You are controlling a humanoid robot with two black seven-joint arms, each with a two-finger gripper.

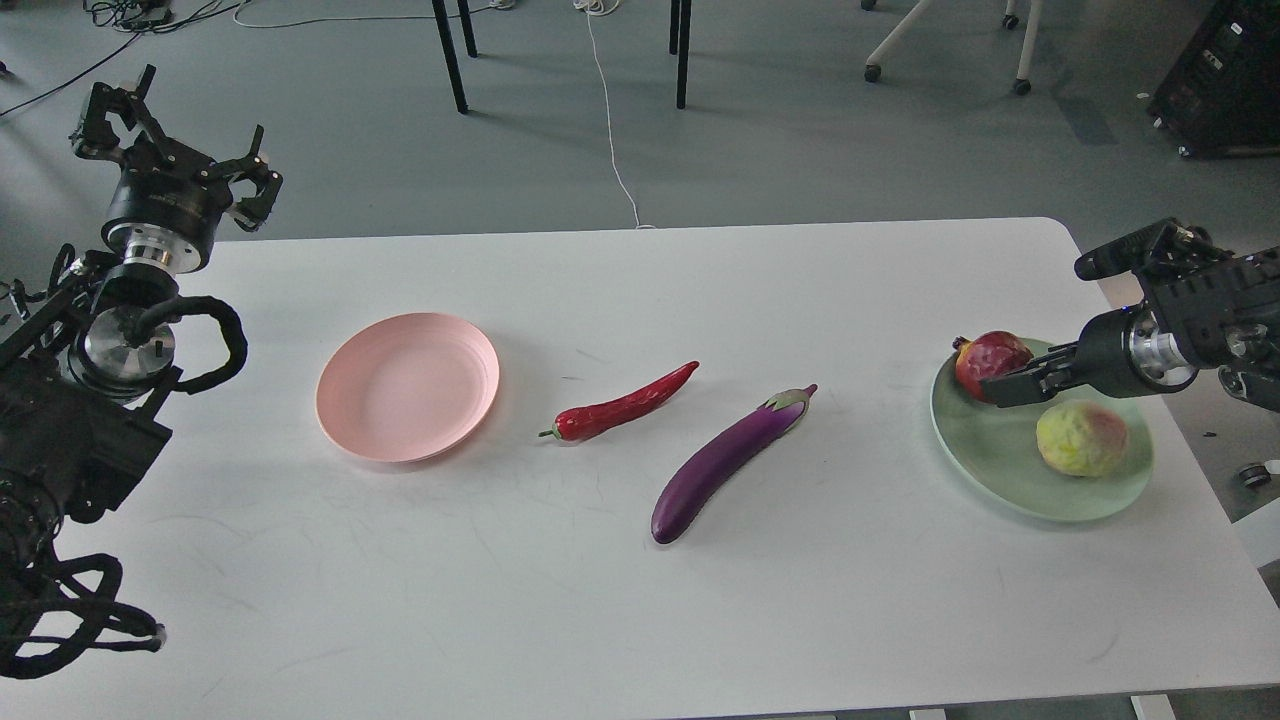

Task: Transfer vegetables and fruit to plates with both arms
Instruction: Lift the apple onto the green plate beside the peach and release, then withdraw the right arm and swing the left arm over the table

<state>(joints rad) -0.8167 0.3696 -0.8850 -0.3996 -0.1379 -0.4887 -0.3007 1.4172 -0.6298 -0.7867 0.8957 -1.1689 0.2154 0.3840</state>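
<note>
The dark red pomegranate (990, 361) lies on the back left of the mint green plate (1010, 465), its crown pointing left. My right gripper (1012, 382) is right beside it, its fingers spread and one finger along the fruit's lower right side. The bumpy yellow-green fruit (1080, 438) lies on the same plate. The purple eggplant (725, 465) and the red chili pepper (625, 402) lie mid-table. The pink plate (408, 385) is empty at the left. My left gripper (180, 145) is open and empty, raised over the table's far left corner.
The white table (600, 620) ends just right of the green plate. Beyond its far edge are black chair legs (450, 55), a white cable (610, 120) on the grey floor and a black case (1225, 80) at the far right.
</note>
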